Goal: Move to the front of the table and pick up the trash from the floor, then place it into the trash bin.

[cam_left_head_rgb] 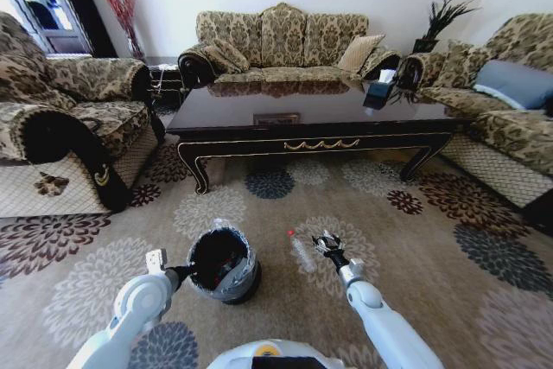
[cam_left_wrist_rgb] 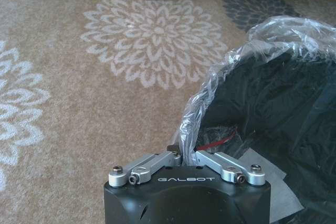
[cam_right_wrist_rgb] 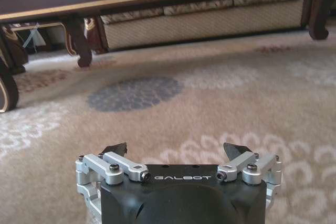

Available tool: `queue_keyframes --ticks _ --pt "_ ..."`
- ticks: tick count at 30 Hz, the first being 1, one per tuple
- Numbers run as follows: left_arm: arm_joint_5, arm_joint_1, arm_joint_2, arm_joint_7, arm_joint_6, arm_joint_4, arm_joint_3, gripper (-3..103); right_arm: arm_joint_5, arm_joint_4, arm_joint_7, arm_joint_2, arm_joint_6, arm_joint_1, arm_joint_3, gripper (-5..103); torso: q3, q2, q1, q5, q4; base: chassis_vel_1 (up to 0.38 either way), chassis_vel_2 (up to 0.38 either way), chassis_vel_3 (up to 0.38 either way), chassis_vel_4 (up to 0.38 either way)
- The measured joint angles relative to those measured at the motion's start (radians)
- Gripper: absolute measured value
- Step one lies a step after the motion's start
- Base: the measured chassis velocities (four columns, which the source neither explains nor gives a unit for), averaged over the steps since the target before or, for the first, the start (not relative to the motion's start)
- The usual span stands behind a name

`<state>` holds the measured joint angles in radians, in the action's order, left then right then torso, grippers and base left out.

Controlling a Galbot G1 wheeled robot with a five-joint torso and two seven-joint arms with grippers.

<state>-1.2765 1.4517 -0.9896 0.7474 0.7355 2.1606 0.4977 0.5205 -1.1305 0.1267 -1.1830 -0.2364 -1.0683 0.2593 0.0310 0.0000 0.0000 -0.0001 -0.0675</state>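
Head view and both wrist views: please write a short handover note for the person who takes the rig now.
Left end effector: shut on the trash bin's bag rim.
Right end effector: open, low over the floor, beside the clear bottle with red cap.
The table stands ahead.
Done: robot stands before the table; something red lies inside the bin.
Left: grasp the bottle, drop it in.

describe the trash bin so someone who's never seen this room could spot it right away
Start at the long dark coffee table before the sofa, then look down across the patterned carpet toward the robot. The trash bin stands there, its rim pinched by the left gripper: small, round and black, lined with a crinkly clear bag.
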Motion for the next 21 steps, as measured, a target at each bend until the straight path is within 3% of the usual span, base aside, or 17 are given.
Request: queue_keyframes --ticks 4,21 --pt "-0.003 -0.002 -0.001 0.0 0.0 0.004 -0.006 0 -0.03 0.139 0.004 -0.036 -0.021 0.055 -0.001 100 0.0 0.0 0.0 0.0002 0.0 0.0 0.0 0.0 0.0" --pt "-0.002 0.016 -0.011 0.0 0.0 0.007 -0.007 0 -0.063 0.433 0.04 -0.084 -0.074 0.191 0.021 100 0.0 0.0 0.0 0.0001 0.0001 0.0 0.0 0.0 0.0"
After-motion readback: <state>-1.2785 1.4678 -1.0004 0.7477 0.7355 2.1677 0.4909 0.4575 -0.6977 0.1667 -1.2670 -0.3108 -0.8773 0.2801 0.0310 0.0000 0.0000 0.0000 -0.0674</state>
